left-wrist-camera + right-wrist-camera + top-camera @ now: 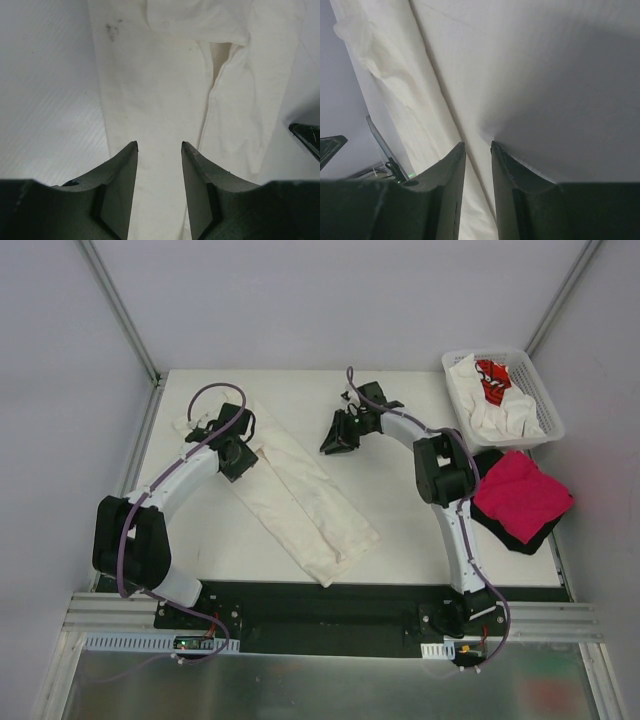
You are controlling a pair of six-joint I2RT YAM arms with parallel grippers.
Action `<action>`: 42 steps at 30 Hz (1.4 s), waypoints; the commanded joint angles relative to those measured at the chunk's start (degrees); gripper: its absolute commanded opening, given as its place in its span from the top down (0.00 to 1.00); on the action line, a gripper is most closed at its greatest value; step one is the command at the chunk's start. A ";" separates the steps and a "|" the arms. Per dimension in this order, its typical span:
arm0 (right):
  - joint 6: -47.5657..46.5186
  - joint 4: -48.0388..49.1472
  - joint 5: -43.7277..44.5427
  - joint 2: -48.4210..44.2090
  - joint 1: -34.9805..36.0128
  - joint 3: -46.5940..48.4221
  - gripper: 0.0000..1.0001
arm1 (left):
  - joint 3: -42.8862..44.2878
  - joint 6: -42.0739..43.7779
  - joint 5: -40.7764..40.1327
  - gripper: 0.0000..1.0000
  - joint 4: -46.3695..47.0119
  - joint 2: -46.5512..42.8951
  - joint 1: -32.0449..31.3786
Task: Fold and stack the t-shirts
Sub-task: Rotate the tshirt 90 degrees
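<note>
Right up against the lens, two dark fingers [120,190] of the left gripper [159,146] stand moderately apart with nothing between them. They hang over the cream-white t-shirt [160,90], and the cloth lies flat beneath, not pinched.

That shirt is the one on show. From the top view it lies as a long folded band on the left half of the table [420,530], running slantwise from the far left, under the left gripper, down toward the near middle. Up close, one layer laps over another, a seam gapes a little to the right of centre, and a few small dark specks [111,31] mark the cloth at the far end.

Over to the right gripper [477,145]: its jaws leave only a narrow slot, empty. It is poised over bare table just to the right of the band, clear of the cloth.

Further right now, the magenta-pink t-shirt [522,495] sits folded at the table's right edge. It rests on the black t-shirt [497,528], which peeps out along its near and far sides. Beyond that stack, in the far right corner, the white lattice basket [545,400] holds crumpled cream-white t-shirts [500,418], with the red-printed white one [492,378] on top. Both arms curve in from their bases at the near edge.
</note>
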 commanded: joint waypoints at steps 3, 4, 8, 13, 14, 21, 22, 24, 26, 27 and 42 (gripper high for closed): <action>-0.79 -0.19 -1.10 -0.30 4.06 1.20 0.69 | -0.59 -2.20 -1.65 0.61 0.10 0.25 -0.63; -0.79 -0.63 -1.10 1.10 4.59 2.51 0.69 | -0.59 -2.11 -1.83 0.61 0.10 0.51 -0.63; -0.62 -2.39 -1.36 3.74 4.94 8.22 0.69 | -0.68 -1.93 -2.97 0.61 0.28 0.34 -0.81; 0.44 -1.69 -2.24 5.24 4.77 9.47 0.70 | -1.03 -1.23 -3.50 0.61 0.54 -0.19 -0.81; 0.35 -1.42 -2.24 5.16 4.85 9.38 0.71 | -1.12 -1.23 -3.58 0.61 0.54 -0.28 -0.81; 0.35 1.83 -1.28 2.52 4.68 3.14 0.90 | -1.73 -0.79 -4.64 0.61 0.54 -2.03 -0.81; 0.61 2.35 -1.19 2.08 4.59 2.09 0.90 | -1.99 -0.62 -4.99 0.61 0.54 -2.73 -0.81; 0.88 2.97 -1.54 1.99 4.59 1.38 0.84 | -2.43 -0.18 -5.34 0.61 0.54 -3.79 -0.81; 1.32 3.32 -1.97 2.25 4.59 0.94 0.80 | -2.79 0.17 -5.78 0.61 0.54 -4.49 -0.81; 1.40 3.32 -2.33 2.43 4.59 0.85 0.80 | -2.70 0.61 -5.87 0.61 0.54 -4.93 -0.81; 5.18 9.55 -2.59 -2.39 0.91 -8.18 0.99 | -0.94 1.93 -6.04 0.61 0.54 -4.58 -0.81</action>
